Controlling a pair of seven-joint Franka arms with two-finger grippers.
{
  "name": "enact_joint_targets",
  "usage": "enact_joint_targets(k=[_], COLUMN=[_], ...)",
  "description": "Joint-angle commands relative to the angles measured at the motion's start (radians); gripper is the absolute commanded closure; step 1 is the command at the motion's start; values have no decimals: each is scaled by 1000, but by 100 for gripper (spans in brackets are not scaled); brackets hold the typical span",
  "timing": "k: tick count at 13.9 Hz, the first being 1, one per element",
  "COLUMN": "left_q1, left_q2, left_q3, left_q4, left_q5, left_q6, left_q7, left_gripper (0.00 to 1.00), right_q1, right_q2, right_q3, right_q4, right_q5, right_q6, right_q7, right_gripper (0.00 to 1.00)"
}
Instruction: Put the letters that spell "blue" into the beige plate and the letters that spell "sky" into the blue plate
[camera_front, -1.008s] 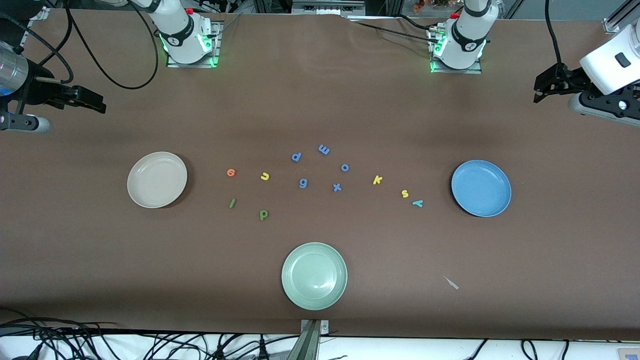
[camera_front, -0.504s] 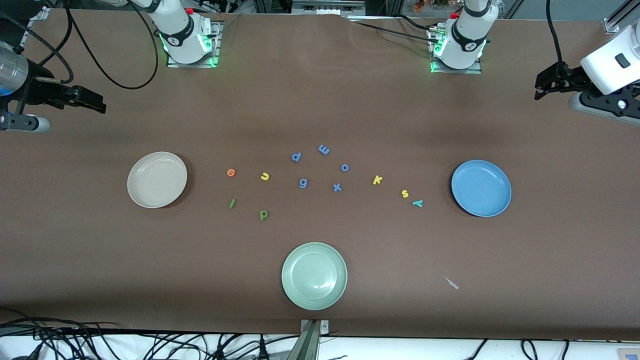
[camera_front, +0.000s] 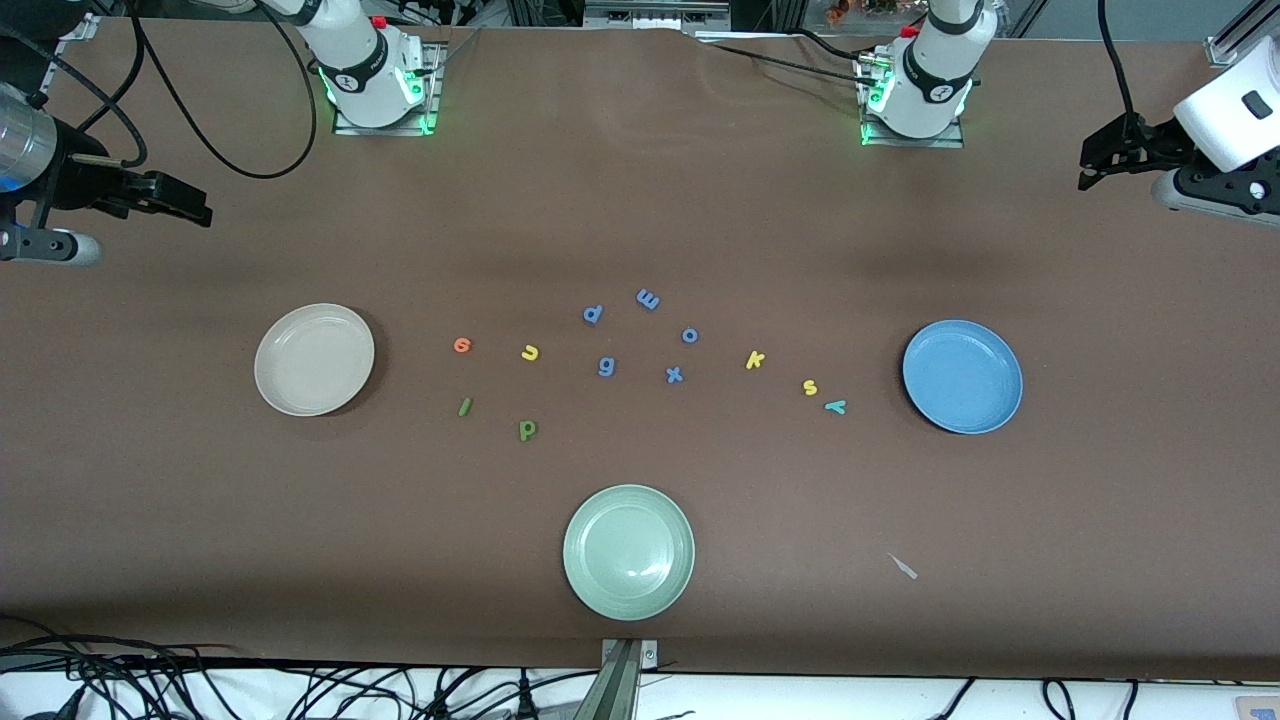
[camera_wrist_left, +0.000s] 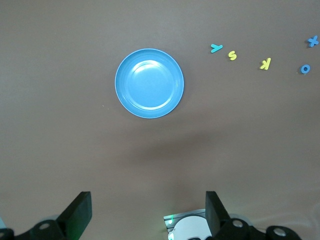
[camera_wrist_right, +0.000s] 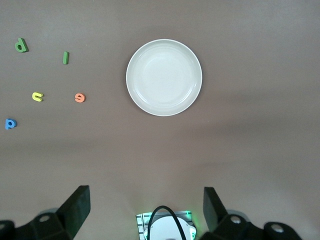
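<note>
At the view's edges, both arms' fingers are cropped.

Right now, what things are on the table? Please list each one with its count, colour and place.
beige plate: 1, cream-beige, toward the right arm's end.
blue plate: 1, medium blue, toward the left arm's end.
green plate: 1, pale green, nearest the front camera.
e, u, l, b: 4; orange, yellow, green, green; beside the beige plate.
k, s, y: 3; yellow, yellow, teal; beside the blue plate.
periwinkle letters: 5, blue, mid-table.
scrap: 1, pale, near the table's front edge.
left gripper: 1, black, open, up at the left arm's end.
right gripper: 1, black, open, up at the right arm's end.
</note>
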Motion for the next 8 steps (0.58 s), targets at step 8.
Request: enact_joint_targets(k=[8], left_q1=[3], left_q2=[7], left_q3=[-2], left_q4=[7], left_q5=[23], left_q6=[12], left_q7=[0], left_gripper=[0], right_q1=[-1], right_q2=[0], right_q3=[-6], right_q4=[7], right_q5=[18], right_q6=[-11], right_q7=[-17], right_gripper=[0])
